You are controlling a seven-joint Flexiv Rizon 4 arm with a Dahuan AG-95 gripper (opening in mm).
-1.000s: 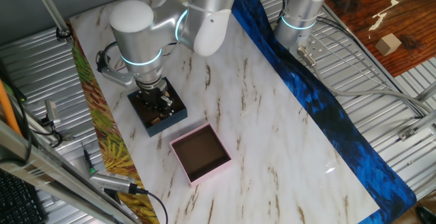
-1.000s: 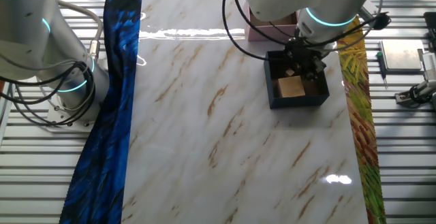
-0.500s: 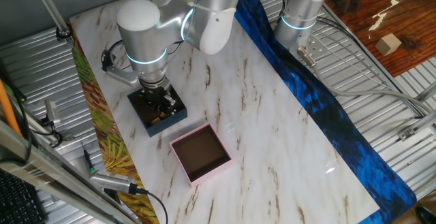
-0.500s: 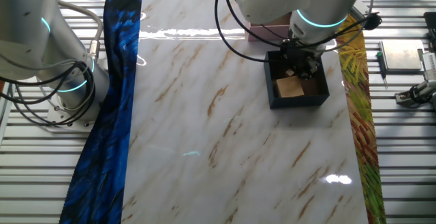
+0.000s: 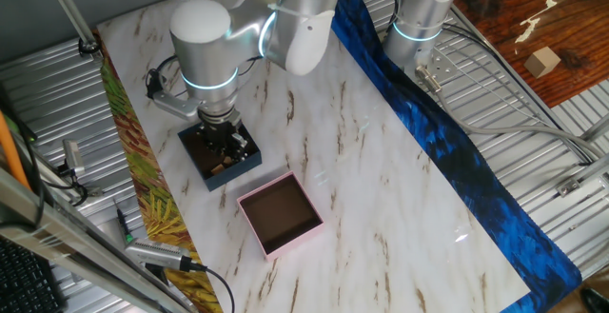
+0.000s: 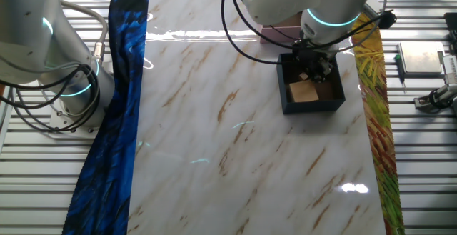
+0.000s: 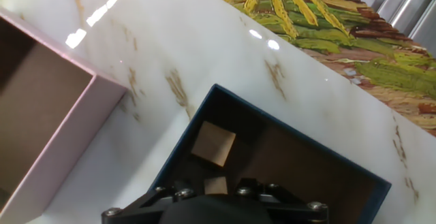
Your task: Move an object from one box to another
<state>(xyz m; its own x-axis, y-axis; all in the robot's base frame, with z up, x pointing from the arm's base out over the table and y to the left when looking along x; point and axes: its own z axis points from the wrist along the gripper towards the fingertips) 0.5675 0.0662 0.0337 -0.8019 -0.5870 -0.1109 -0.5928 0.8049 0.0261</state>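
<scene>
— Hovering where? End effector (image 6: pixel 316 65) is hanging inside the blue box (image 6: pixel 311 108), low over its brown floor.
— Holding anything?
— Can't tell, fingers are hiding under the hand. Two wooden cubes are sitting in that box: bigger cube (image 7: pixel 213 144), smaller one (image 7: pixel 216 185) just beside it.
— Pink box (image 5: pixel 279 214)?
— Sitting near on the desk (image 5: pixel 381 189).

Arm: one silver arm bent over at its elbow, lit ring at the wrist joint, last link pointing straight down.
Wrist: vertical, cables looped beside it.
Gripper (image 5: pixel 221 146): black, lowered, fingers pointing down; fingertips not discernible in either fixed view.
Gripper, hand view: only the dark base (image 7: pixel 218 200) shows; jaw state cannot be determined.
</scene>
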